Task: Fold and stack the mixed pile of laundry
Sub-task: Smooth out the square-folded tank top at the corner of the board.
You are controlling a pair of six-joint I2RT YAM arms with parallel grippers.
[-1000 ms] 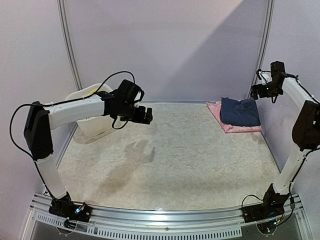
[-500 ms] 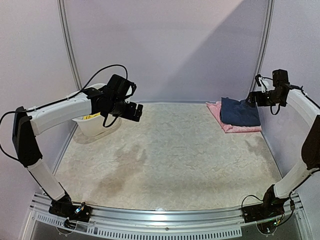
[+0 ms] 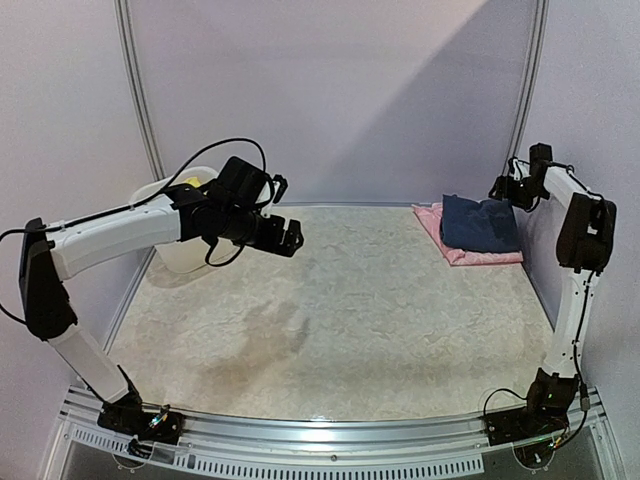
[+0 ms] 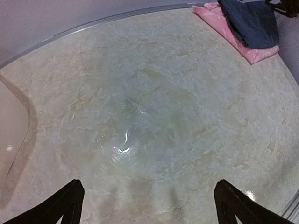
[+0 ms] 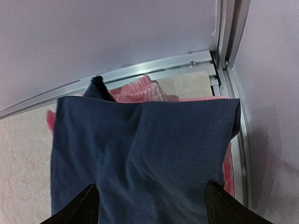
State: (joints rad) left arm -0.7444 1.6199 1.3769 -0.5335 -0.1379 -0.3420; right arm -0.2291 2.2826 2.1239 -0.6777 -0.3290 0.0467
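right gripper [image 5: 152, 205] with its two fingers spread wide, hanging just above a folded navy top [image 5: 140, 149] and pinching nothing. the navy top lies fairly flat in a rough square, with soft creases and no print showing. it rests on a pink ruffled piece [image 5: 135, 91], whose edges show behind it and along its right side. in the top view this small stack sits in the far right corner of the table [image 3: 350, 330], close to the wall rail. left gripper [image 3: 290, 237] is also spread and empty, hovering over bare table at the far left, near a white tub [image 3: 185, 255] where a bit of the yellow piece [image 3: 189, 182] shows at the rim. placing the navy top looks finished. the likely next step is the yellow piece, which calls for the left arm to reach into the tub and lift it out.
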